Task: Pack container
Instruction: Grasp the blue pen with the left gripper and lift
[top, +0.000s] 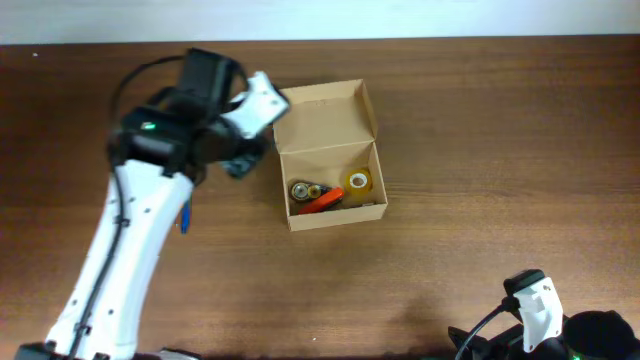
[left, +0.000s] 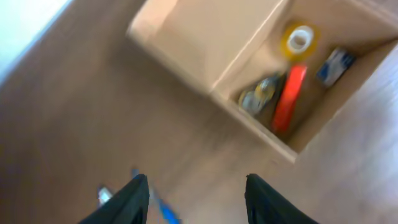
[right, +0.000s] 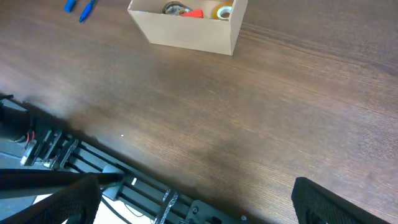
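The brown wooden table (top: 480, 150) carries the left arm (top: 130, 230) stretched toward its far side, and the tan cardboard box (top: 325, 118) sits near the middle with its flap lid standing open at the back. The left gripper (left: 196, 180) hovers just to the left of the box with its fingers spread and nothing between them, while the right gripper (right: 196, 183) waits at the near edge, also released and empty. Inside the box lie a yellow tape roll (top: 358, 181) and a thick red-orange tool (top: 322, 202), and a blue pen (top: 184, 217) rests on the table under the left arm.
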